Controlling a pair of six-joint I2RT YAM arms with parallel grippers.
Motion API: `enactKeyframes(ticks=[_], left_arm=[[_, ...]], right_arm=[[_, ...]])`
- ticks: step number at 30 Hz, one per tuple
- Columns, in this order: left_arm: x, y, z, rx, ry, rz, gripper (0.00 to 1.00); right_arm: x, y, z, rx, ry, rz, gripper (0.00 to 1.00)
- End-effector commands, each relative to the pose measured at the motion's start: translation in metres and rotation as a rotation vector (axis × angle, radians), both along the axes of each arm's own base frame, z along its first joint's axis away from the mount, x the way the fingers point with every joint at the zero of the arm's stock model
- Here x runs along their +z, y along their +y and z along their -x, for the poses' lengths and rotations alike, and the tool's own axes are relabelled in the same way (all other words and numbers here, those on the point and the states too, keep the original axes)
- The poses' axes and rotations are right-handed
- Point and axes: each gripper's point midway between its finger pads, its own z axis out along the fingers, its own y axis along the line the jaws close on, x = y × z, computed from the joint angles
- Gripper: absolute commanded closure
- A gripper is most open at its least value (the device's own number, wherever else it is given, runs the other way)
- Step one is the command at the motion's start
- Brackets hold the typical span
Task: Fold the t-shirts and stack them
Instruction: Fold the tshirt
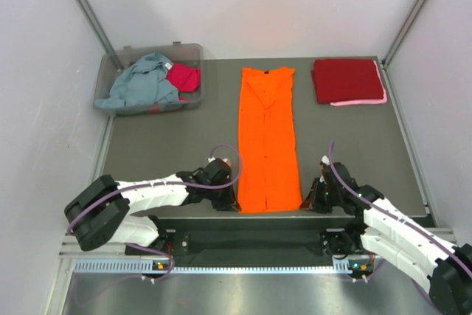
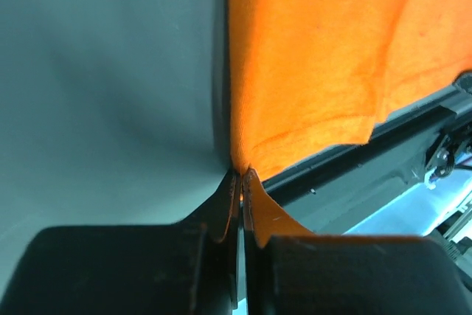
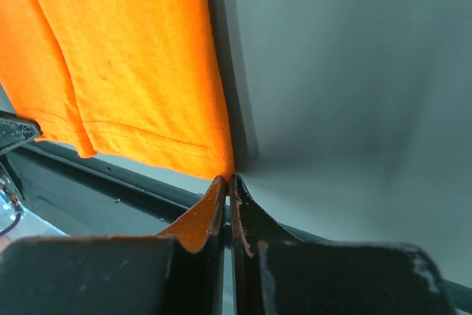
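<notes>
Surface: dark grey table, closed in by white walls on the left, right and far sides.
Garment in work: orange t-shirt, folded lengthwise into a long narrow strip. It lies flat in the middle of the table, collar at the far end and hem at the near edge.
Left arm: left gripper sits low at the near left corner of the hem. The left wrist view shows its jaws pressed together, the orange corner pinched between the tips.
Right arm: right gripper sits low at the near right corner of the hem. Its jaws are pressed together too, nipping that corner at the very tip.
Stack: dark red t-shirt, folded square at the far right, lies on a pink t-shirt that shows only along the near and right edges.
Bin: clear plastic bin at the far left holds a crumpled grey-blue t-shirt with a magenta t-shirt touching it on the right.
</notes>
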Motion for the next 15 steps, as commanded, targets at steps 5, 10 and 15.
enactKeyframes(ticks=[5, 10, 15], left_arm=[[0.038, -0.024, -0.007, -0.019, -0.065, 0.089, 1.00], [0.047, -0.029, -0.026, -0.029, -0.105, 0.063, 1.00], [0.042, -0.019, -0.067, 0.013, -0.112, 0.041, 1.00]], right_arm=[[0.035, 0.004, -0.019, -0.005, -0.095, -0.016, 1.00], [0.053, 0.006, -0.038, 0.025, -0.137, 0.040, 1.00], [0.073, 0.015, -0.073, 0.046, -0.226, 0.050, 1.00]])
